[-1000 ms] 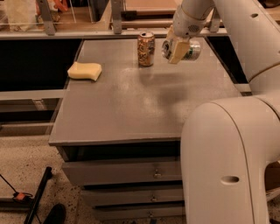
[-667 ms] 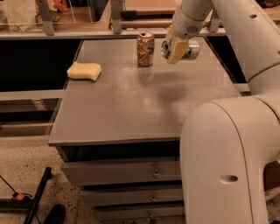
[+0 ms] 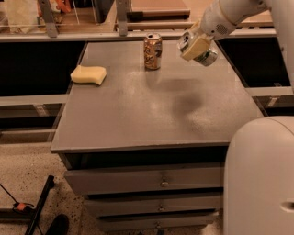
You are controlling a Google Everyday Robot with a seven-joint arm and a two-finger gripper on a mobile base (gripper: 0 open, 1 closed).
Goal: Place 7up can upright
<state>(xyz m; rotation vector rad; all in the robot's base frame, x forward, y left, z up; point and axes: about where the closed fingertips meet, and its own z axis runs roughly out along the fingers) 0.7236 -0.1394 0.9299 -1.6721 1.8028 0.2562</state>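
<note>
Right now the gripper [image 3: 196, 47] grips the 7up can [image 3: 209, 57], tilted, above the table's [image 3: 138, 119] far-right part. It should rotate til the can's vertical, lower w/ base flat, then release, away from the orange-brown can [image 3: 152, 50].

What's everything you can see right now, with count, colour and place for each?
7up can: one, silver, held tilted above the table's far right part.
patterned can: one, orange-brown, upright at the table's far middle.
sponge: one, yellow, on the table's far left.
table: one, grey, centre of view.
drawers: grey, stacked under the tabletop.
pole: one, black, on the floor at lower left.
gripper: one, beige jaws shut on the 7up can, upper right.
arm: one, white, top right.
robot body: white, lower right.
</note>
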